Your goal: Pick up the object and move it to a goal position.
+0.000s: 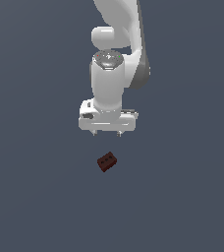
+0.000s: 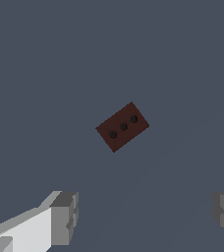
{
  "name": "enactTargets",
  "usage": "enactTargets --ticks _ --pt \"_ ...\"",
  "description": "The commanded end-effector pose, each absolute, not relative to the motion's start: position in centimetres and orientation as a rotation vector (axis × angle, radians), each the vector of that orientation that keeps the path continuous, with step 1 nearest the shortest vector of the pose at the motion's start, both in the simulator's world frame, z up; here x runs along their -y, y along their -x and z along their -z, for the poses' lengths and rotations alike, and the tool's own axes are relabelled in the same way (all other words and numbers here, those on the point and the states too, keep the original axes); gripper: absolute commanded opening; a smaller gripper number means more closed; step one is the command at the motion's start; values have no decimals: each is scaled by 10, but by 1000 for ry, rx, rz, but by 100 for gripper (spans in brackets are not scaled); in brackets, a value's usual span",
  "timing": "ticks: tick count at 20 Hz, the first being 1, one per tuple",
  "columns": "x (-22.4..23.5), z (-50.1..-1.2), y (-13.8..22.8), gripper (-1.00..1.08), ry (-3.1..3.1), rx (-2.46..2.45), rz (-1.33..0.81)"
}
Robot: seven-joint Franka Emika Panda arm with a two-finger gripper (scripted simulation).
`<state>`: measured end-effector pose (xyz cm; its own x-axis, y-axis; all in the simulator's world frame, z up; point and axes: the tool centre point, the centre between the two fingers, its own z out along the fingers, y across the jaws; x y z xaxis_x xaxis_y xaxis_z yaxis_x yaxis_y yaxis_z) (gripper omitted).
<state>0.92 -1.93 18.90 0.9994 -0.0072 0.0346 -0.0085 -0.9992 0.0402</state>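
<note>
1. Plain slate-grey worktop (image 1: pixel 30 197) all round, flat and unmarked, with no goal marker to be seen in either view.
2. White two-fingered claw (image 1: pixel 106 133) of the white Panda arm, pointed straight down, hanging above the worktop.
3. Spread wide: in the wrist view, grey finger pads (image 2: pixel 65 217) far apart at opposite edges of the picture, with bare worktop between them.
4. Holding nothing, touching nothing; short fingertips (image 1: pixel 95 133) clear of everything below, as far as the exterior view tells.
5. Below the claw, apart from it: small dark red-brown brick-like block (image 1: pixel 106 161), lying on the worktop, near the claw's centre line in the exterior view.
6. Same block (image 2: pixel 122 126) in the wrist view, seen from above, with three dark spots in a row on its upper face, turned at an angle to the line between the two pads.
7. Not yet between the pads in the wrist view, but off to one side of the line joining them, so probably some shifting and turning needed before closing.
8. Progress, judged from these views: early, with the approach only under way; no grasp, no lift, no carry.
9. Left to do: line up over the block, come down around it, close on its narrower sides, raise it, take it to the goal.
</note>
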Motion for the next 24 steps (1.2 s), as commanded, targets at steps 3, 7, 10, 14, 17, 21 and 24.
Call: enactTargets --ticks 3,7,10,14,17,21,24 --pt "18 -189 -9 100 -3102 6 -55" --pt "6 -192 -10 100 -3109 -44 -69" --pt "-2 -193 -10 100 -3112 -80 -77" --pt "-2 -194 -10 100 -3112 -83 -78" --pt "-1 -192 -11 100 -3114 -59 -76" --pt "0 -188 -14 100 -3118 6 -73" --pt "1 -182 -17 100 -3121 80 -69"
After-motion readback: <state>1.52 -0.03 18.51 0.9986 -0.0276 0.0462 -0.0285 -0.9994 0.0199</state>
